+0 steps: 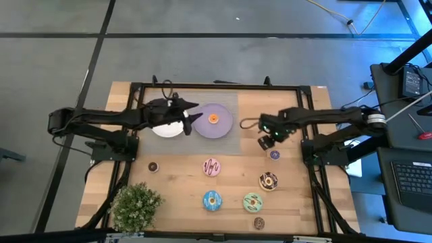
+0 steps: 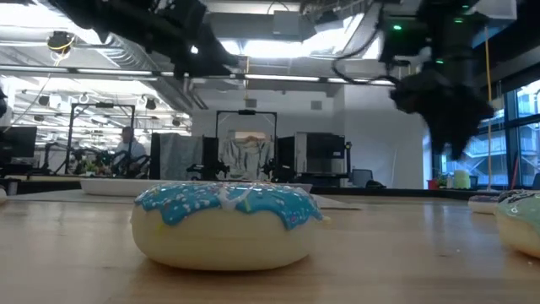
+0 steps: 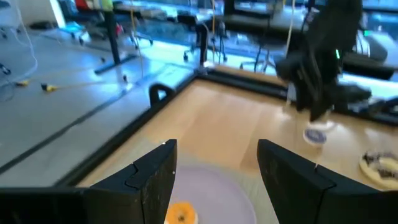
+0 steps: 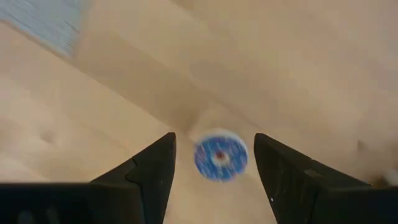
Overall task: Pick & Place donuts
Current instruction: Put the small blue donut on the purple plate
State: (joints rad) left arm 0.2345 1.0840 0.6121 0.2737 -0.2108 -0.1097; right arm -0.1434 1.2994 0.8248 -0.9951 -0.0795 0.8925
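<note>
The high view looks straight down on the whole table (image 1: pixel 169 182) and both arms. The low view sits at tabletop level, close behind the blue donut (image 2: pixel 226 224), facing the room. Each wrist camera looks past its own fingers — left toward the lilac plate (image 3: pixel 217 193), right steeply down at the purple mini (image 4: pixel 221 155), which the high view shares.

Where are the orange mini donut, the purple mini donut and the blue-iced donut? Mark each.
orange mini donut (image 1: pixel 213 119): high view, its centre.
purple mini donut (image 4: pixel 220 157): right wrist view, its top.
blue-iced donut (image 2: pixel 226 205): low view, its icing.
</note>
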